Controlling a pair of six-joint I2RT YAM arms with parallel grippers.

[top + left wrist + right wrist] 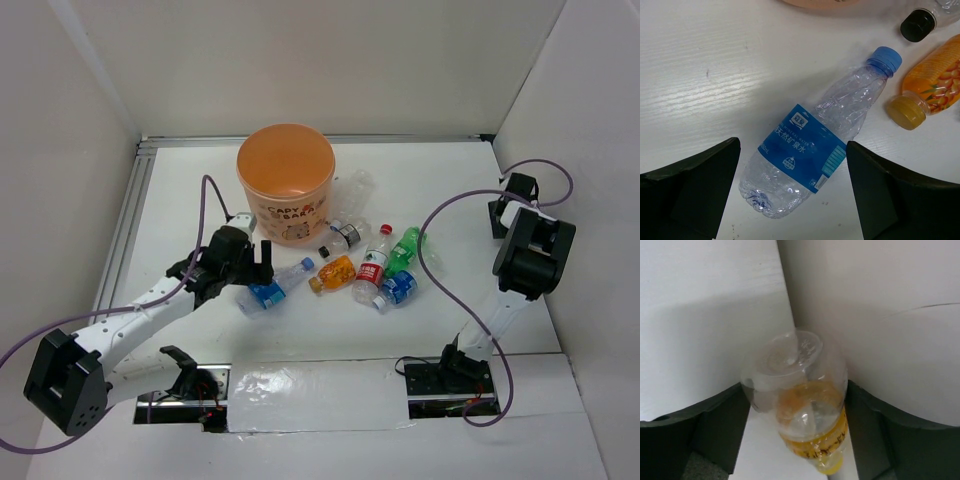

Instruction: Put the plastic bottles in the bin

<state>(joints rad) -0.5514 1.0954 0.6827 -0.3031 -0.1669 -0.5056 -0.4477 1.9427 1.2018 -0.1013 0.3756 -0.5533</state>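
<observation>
The orange bin [285, 178] stands at the back centre. My left gripper [258, 268] [792, 200] hangs open over a clear bottle with a blue label and blue cap [272, 289] [812, 150]. This bottle lies flat, its base end between the fingers with a gap on each side. Several more plastic bottles lie right of it: an orange one [332, 272] [935, 75], a red-white labelled one [372, 266], a green one [404, 249], another blue-labelled one [398, 288] and a dark-capped one [345, 234]. My right gripper [507, 205] [797, 425] is by the right wall. It is closing on a clear yellow-labelled bottle [795, 385], base towards the camera.
White walls close in the table on the left, back and right; the right gripper faces a wall corner. A clear bottle [360, 184] lies against the bin's right side. Purple cables loop off both arms. Both arm bases sit at the near edge.
</observation>
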